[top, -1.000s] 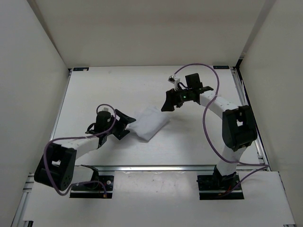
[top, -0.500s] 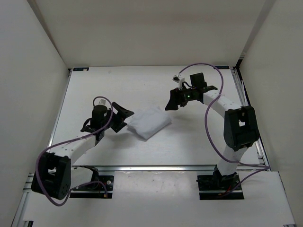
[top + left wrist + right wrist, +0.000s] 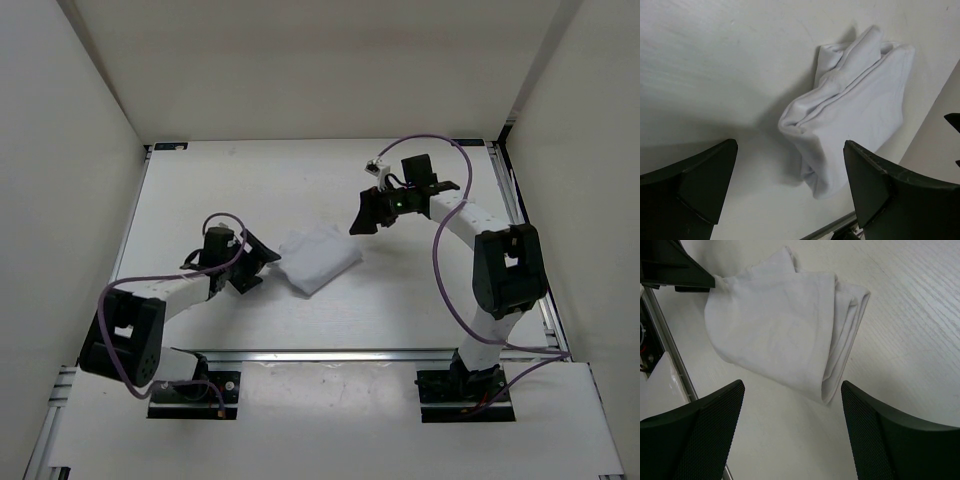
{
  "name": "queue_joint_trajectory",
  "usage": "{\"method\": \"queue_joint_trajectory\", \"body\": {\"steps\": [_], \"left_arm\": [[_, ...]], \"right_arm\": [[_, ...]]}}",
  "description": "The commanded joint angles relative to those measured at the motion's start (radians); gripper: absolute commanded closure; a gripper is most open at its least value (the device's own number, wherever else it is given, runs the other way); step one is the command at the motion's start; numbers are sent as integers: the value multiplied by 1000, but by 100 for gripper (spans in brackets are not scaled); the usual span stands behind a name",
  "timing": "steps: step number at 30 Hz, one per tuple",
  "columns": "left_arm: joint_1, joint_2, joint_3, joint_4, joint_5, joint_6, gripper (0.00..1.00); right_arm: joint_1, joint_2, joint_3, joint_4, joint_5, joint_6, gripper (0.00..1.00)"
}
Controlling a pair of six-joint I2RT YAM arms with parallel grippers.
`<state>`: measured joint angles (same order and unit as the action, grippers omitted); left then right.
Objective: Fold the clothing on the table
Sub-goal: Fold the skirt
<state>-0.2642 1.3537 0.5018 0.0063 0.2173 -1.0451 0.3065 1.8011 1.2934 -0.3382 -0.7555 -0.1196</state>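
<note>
The clothing [image 3: 317,260] lies folded into a small thick white bundle on the table [image 3: 300,180], near its middle. In the left wrist view the clothing [image 3: 855,110] shows stacked layers ahead of the fingers. My left gripper [image 3: 262,258] stands open just left of the bundle, nothing between its jaws. My right gripper [image 3: 360,215] is open above and to the right of the bundle, a short gap away. From the right wrist, the clothing [image 3: 780,325] lies in front of my right gripper [image 3: 792,390], with folded edges on its right side.
White walls [image 3: 90,150] enclose the table on three sides. Aluminium rails [image 3: 330,352] run along the near edge and the right side. Purple cables [image 3: 445,290] loop from both arms.
My left arm swung out and back, ending close to the bundle's left edge. My right gripper drew slightly back from the cloth. The bundle has barely shifted.
</note>
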Motion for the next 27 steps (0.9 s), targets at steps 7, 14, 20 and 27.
{"method": "queue_joint_trajectory", "body": {"steps": [7,14,20,27], "left_arm": [[-49,153,187,87,-18,0,10],[-81,162,218,135,14,-24,74],[-105,137,253,129,27,2,100],[-165,189,362,251,169,61,100]], "right_arm": [[-29,-65,-12,-18,-15,-32,18],[-33,-83,-34,-1,-5,-23,18],[-44,-82,-46,7,-1,-22,17],[-99,-98,-56,25,4,4,19]]}}
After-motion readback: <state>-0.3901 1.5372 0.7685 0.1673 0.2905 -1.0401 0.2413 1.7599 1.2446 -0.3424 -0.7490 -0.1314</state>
